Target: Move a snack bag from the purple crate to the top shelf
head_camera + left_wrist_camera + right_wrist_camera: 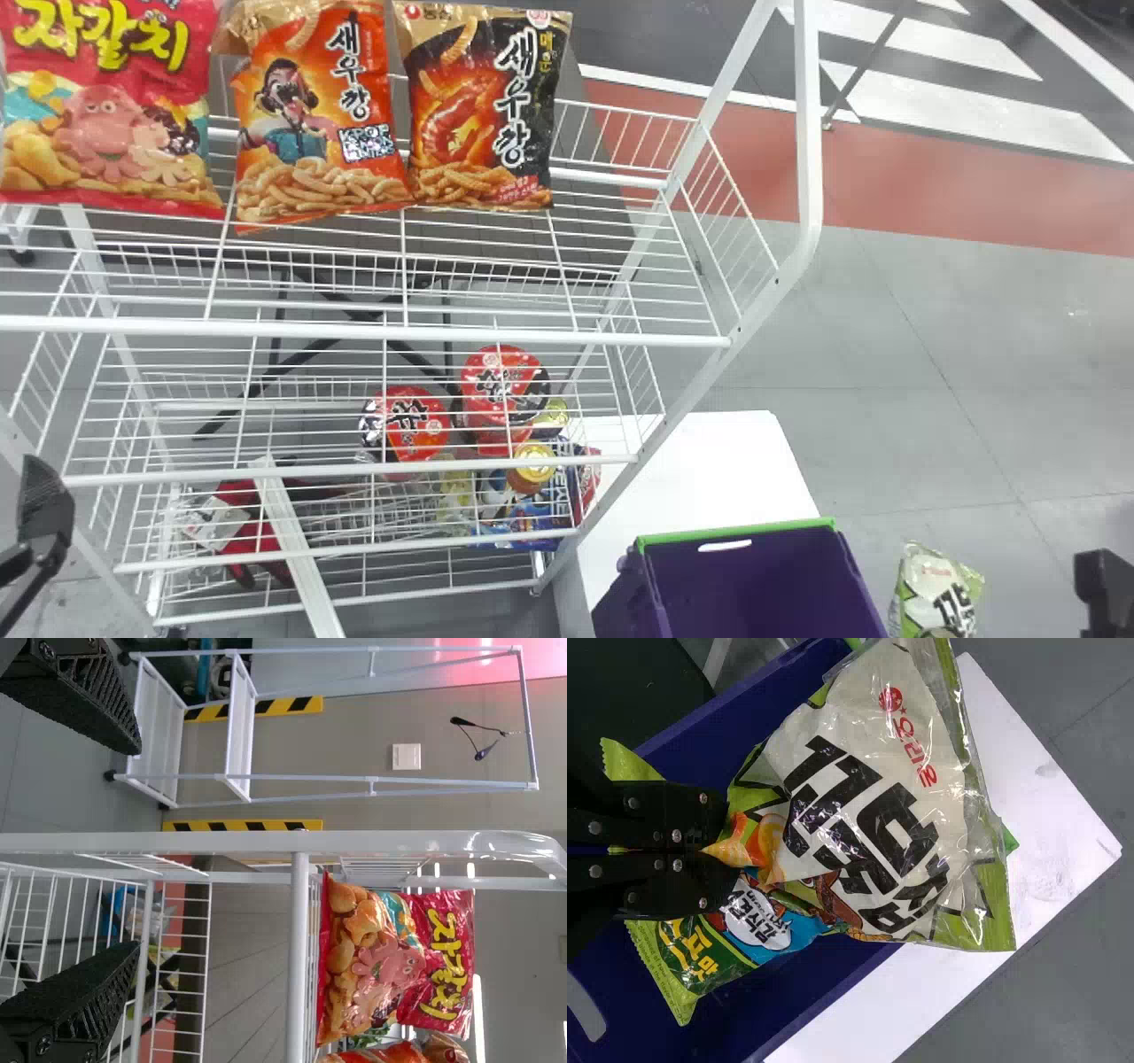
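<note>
Well left of the purple crate, the left hand is parked with its fingers apart; the top shelf lies left of the crate and forward. Over the crate's edge, the right hand, the nearer one to the snack bag, is clamped on its corner, the long body stretching ahead, so the carry should run left and forward.

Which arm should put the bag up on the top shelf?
The right, most likely: the right gripper pinches the white-and-green snack bag by the purple crate, while the left gripper is open and empty near the white rack.
</note>
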Action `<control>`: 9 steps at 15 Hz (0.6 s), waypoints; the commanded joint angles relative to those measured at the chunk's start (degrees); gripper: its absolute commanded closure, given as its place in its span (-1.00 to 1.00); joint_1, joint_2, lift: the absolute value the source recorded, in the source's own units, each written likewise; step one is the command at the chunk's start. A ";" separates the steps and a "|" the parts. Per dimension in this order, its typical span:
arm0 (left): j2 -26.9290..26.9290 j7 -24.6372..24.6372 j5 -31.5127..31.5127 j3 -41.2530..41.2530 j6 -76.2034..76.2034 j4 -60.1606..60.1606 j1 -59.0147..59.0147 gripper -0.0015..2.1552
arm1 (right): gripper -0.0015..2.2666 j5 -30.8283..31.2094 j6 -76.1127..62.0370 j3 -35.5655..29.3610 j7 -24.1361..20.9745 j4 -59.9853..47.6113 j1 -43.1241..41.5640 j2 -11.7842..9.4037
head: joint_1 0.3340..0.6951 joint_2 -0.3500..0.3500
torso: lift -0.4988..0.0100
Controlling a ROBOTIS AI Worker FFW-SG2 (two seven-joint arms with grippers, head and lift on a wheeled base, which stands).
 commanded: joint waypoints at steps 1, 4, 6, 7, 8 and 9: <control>0.00 0.08 -0.15 -0.26 0.00 0.00 -0.01 -0.99 | 0.89 -0.11 -0.36 -0.01 0.01 0.21 0.26 0.02 | 1.00 -1.00 | 0.66; 0.00 0.08 -0.24 -0.43 0.00 0.00 0.08 -0.99 | 0.89 -0.20 -0.88 -0.01 0.36 0.21 0.61 -0.07 | 1.00 -1.00 | 0.70; -0.09 0.08 -0.24 -0.43 0.00 0.00 0.17 -0.99 | 0.89 -0.55 -1.24 -0.01 0.45 0.21 0.79 0.02 | 1.00 -1.00 | 0.73; 0.00 0.08 -0.32 -0.52 -0.17 -0.09 0.26 -0.99 | 0.89 -0.73 -1.24 -0.01 0.45 0.21 0.96 -0.07 | 1.00 -1.00 | 0.75; 0.00 0.17 -0.32 -0.61 -0.17 0.00 0.26 -0.99 | 0.89 -0.82 -1.41 -0.01 0.45 0.21 1.05 -0.07 | 1.00 -1.00 | 0.76; 0.00 0.17 -0.32 -0.78 -0.17 0.00 0.26 -0.99 | 0.89 -0.82 -1.41 -0.01 0.45 0.21 1.14 -0.07 | 1.00 -1.00 | 0.78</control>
